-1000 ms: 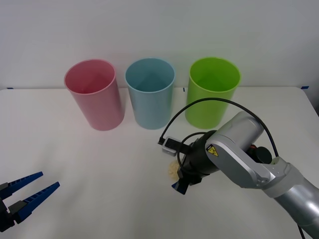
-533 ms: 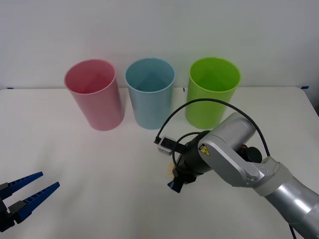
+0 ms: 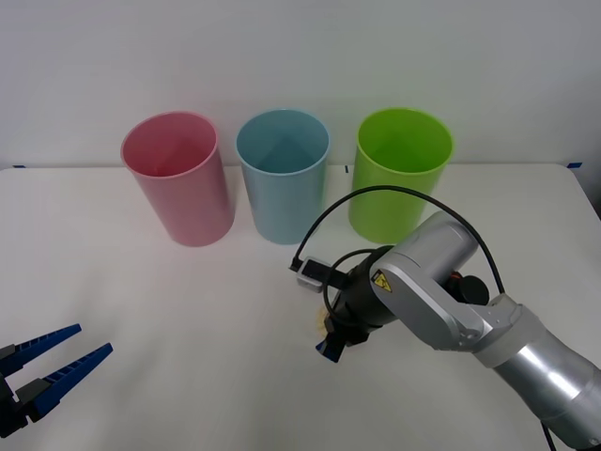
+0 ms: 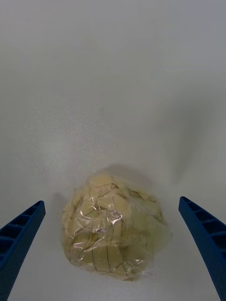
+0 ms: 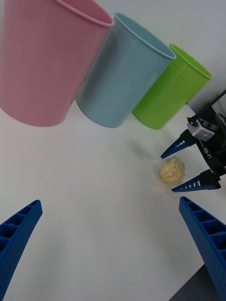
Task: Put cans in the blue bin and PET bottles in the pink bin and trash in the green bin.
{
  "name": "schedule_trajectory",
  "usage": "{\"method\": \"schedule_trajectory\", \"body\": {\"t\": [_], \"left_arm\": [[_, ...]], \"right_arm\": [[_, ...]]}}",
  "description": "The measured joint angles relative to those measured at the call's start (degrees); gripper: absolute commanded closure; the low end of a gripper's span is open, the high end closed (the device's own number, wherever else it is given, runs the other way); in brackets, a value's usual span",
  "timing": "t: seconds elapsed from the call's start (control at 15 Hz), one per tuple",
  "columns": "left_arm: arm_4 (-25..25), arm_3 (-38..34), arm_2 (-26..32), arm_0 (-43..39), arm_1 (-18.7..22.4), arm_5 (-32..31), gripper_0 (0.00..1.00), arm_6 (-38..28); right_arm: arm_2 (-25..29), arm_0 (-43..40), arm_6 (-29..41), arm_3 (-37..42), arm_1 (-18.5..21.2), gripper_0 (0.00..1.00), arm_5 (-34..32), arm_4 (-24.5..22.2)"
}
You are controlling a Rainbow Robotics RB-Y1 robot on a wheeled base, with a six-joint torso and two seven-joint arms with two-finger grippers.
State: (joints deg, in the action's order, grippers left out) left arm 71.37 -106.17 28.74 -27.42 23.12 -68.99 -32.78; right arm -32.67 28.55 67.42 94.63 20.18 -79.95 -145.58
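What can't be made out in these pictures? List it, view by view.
- Front view: the trash is mostly covered by the right gripper and its arm; finger contact unreadable there.
- Front view: the insides of the pink bin, blue bin and green bin show no floor.
- Right wrist view: the fingers are cut off by the edge.
- Front view: the left gripper is cut off at the corner.

crinkly glossy trash (image 4: 114, 229), smooth plastic pink bin (image 3: 178, 178)

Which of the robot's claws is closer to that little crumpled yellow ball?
The right gripper: its open fingers straddle the trash on the table. The left gripper waits open, far off at the table's near left corner.
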Motion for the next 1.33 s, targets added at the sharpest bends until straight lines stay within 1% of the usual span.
{"method": "schedule_trajectory", "body": {"t": [0.07,0.13,0.2,0.33,1.0,1.13,1.27,1.33], "left_arm": [[0.0,0.0,0.0,0.0,0.0,0.0,0.00,0.0],[0.0,0.0,0.0,0.0,0.0,0.0,0.00,0.0],[0.0,0.0,0.0,0.0,0.0,0.0,0.00,0.0],[0.0,0.0,0.0,0.0,0.0,0.0,0.00,0.0],[0.0,0.0,0.0,0.0,0.0,0.0,0.00,0.0],[0.0,0.0,0.0,0.0,0.0,0.0,0.00,0.0],[0.0,0.0,0.0,0.0,0.0,0.0,0.00,0.0],[0.0,0.0,0.0,0.0,0.0,0.0,0.00,0.0]], "right_arm": [[0.0,0.0,0.0,0.0,0.1,0.83,0.0,-0.1],[-0.1,-0.1,-0.1,0.0,0.1,0.93,0.0,-0.3],[-0.3,-0.1,0.0,0.0,0.2,0.96,0.0,-0.7],[-0.6,-0.1,0.0,-0.1,0.4,1.00,0.0,-0.9],[-1.4,-0.1,0.4,0.1,0.6,1.00,0.3,-1.4],[-1.4,-0.1,1.3,3.1,1.5,1.00,0.3,-1.2],[-1.2,-1.1,3.2,9.0,3.8,1.00,0.3,-0.7],[-0.2,-2.4,3.8,12.9,5.0,1.00,0.3,-0.3]]}}
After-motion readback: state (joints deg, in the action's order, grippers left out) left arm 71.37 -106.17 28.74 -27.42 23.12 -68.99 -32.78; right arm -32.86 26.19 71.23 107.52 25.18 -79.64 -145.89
